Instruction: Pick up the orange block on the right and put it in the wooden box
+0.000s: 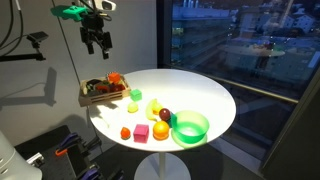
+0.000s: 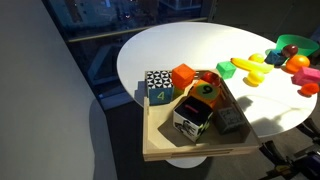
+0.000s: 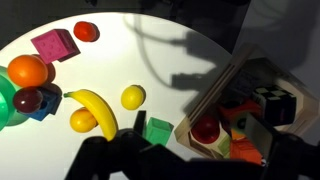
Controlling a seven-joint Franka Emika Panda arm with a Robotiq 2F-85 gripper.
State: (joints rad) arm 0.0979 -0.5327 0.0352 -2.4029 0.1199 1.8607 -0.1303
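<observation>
orange block (image 2: 183, 76) x1, wooden box (image 2: 160, 148) x1

wooden box (image 3: 213, 95) cut by right edge, end effector (image 3: 185, 160) dark, blurred

The orange block (image 2: 183, 77) — flat-faced, apparently tilted — rests at one end of the low, slatted wooden box (image 2: 190, 152).

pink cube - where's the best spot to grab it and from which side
Probably from straight above: the pink cube sits flat on the table with its top clear. Close on the two flat side faces that look away from the orange ball and the small orange piece, which flank it in a row; those faces have open space.
</observation>
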